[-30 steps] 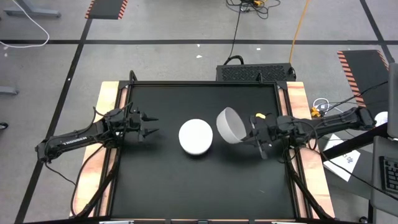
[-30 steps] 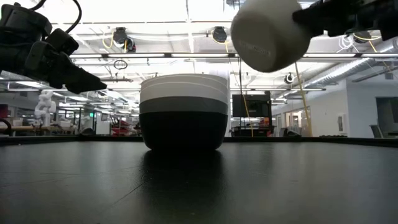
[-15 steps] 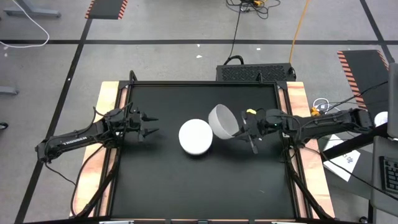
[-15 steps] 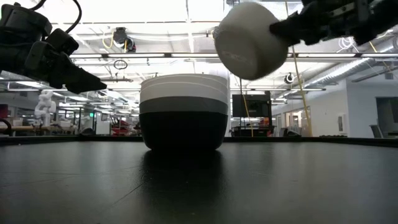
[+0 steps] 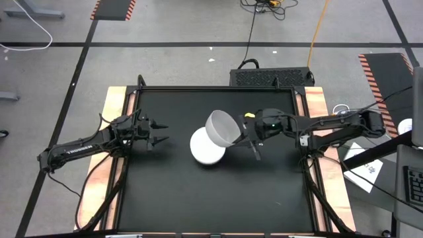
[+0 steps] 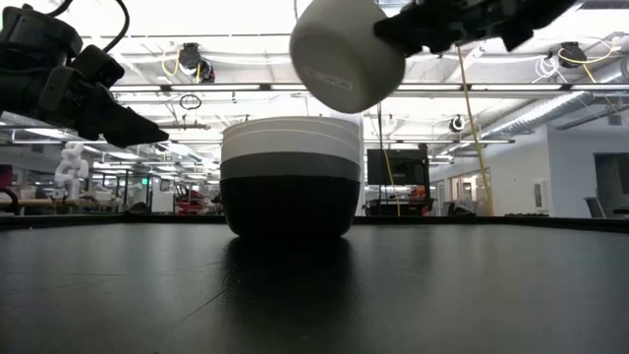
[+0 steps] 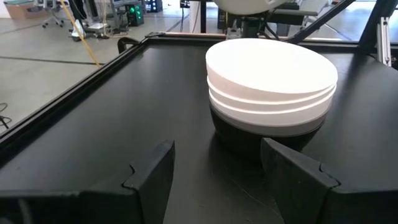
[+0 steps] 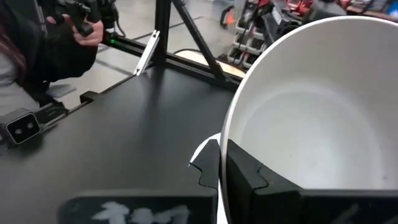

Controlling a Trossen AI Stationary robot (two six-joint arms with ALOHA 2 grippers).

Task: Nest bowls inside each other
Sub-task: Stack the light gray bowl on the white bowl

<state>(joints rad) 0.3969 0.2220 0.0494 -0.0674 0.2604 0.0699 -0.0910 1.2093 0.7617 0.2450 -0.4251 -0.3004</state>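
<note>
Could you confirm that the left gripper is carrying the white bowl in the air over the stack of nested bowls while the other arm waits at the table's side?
Not quite: the right gripper carries the white bowl, pinching its rim, tilted in the air over the stack of nested bowls. The high view shows this. The left gripper waits open and empty at the table's left side.

Bowl stack [image 5: 207, 148] stands mid-mat [image 5: 165, 192], open mat all round. Above its 1 o'clock edge, right gripper [image 5: 247, 135] holds white bowl [image 5: 222, 127], blocking approach there.

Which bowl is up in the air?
The white bowl pinched at its rim by the right pincer, tilted above the stack. The other bowls sit nested on the table.
</note>
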